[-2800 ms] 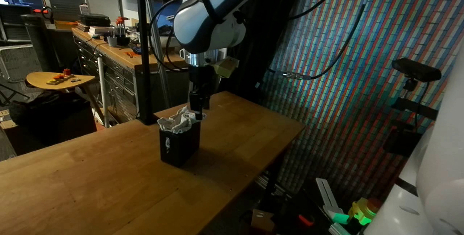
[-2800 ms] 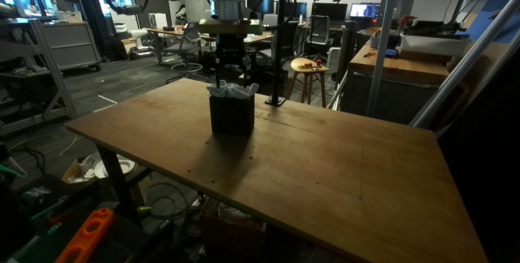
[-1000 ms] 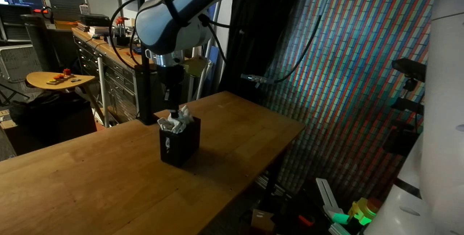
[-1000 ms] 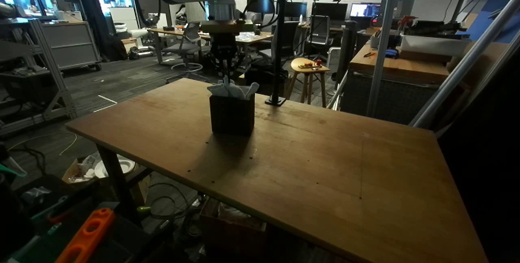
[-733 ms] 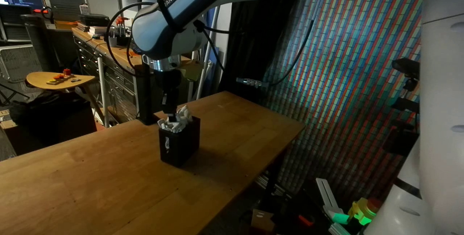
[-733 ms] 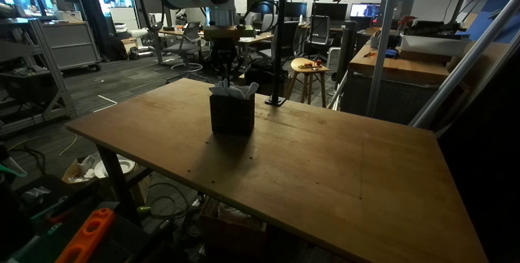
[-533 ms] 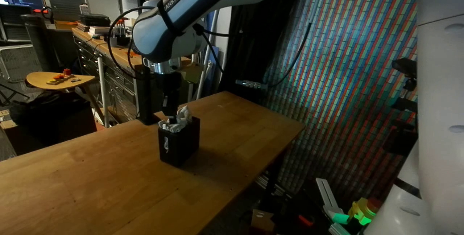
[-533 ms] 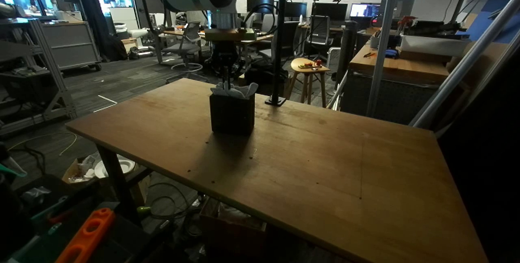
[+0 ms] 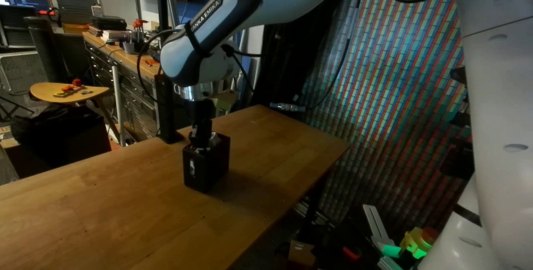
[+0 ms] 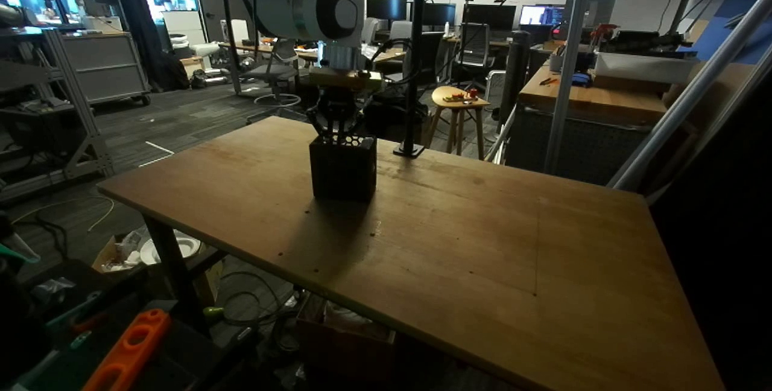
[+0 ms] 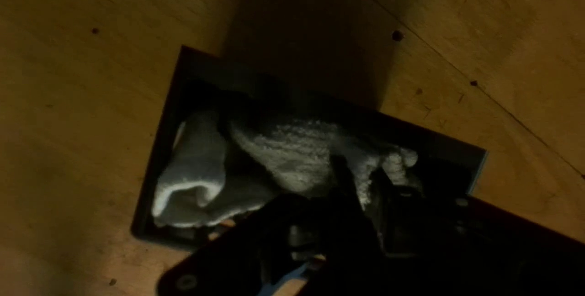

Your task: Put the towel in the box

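A black box stands upright on the wooden table, with hexagonal holes along its top in an exterior view. Inside it lies the pale, crumpled towel, spread through much of the opening in the wrist view. Only a small bit of the towel shows above the box's near side in an exterior view. My gripper points down into the box, its fingers close together with a fold of towel pinched between them. In both exterior views the box walls hide the fingertips.
The wooden table carries a black upright post a short way from the box. Behind stand a drawer workbench and a small wooden stool. Loose cables hang near the arm.
My gripper has moved down into the box from above its rim. The towel, which stuck up over the rim before, now lies mostly below it. The box has barely shifted.
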`<state>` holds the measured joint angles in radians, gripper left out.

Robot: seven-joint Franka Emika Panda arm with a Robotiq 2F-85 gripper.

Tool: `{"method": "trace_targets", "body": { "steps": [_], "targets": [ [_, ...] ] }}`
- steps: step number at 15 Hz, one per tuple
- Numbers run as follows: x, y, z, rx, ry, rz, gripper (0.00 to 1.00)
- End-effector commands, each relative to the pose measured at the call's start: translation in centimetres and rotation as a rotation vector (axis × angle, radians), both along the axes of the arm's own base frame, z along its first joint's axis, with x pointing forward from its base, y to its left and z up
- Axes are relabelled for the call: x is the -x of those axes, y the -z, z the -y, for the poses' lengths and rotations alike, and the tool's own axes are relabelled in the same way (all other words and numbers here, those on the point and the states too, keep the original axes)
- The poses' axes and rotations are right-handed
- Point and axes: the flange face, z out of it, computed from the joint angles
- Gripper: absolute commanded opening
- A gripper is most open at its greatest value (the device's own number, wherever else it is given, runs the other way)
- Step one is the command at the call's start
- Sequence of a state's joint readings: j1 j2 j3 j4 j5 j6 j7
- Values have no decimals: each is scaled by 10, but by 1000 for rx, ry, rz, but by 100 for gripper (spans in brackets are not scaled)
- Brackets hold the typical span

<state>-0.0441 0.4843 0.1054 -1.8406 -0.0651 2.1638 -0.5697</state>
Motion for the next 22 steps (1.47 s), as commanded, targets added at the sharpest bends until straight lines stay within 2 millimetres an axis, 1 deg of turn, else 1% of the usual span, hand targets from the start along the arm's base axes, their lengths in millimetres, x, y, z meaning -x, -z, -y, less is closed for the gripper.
{"method": "trace_targets", "body": {
  "steps": [1, 3, 6, 10, 12, 13, 14, 15, 16, 17, 18, 19, 20, 21, 22],
  "targets": [
    [2, 34, -5, -69, 8, -70, 11],
    [5, 47, -6, -86, 14, -100, 12],
    [7, 55, -6, -101, 26, -122, 12],
    [8, 55, -6, -122, 43, -128, 12],
    [9, 51, -5, -124, 53, -120, 12],
    [8, 43, -3, -115, 62, -108, 15],
    [8, 39, -1, -111, 68, -101, 19],
    [8, 27, 3, -94, 75, -82, 40],
    [7, 21, 5, -87, 79, -72, 42],
    [6, 9, 8, -78, 80, -53, 48],
    [5, 2, 10, -73, 81, -41, 57],
    [4, -9, 12, -59, 78, -29, 63],
    [3, -17, 14, -49, 76, -18, 73],
    [1, -26, 16, -36, 70, -6, 79],
    [-1, -32, 18, -25, 66, 5, 82]
  ]
}}
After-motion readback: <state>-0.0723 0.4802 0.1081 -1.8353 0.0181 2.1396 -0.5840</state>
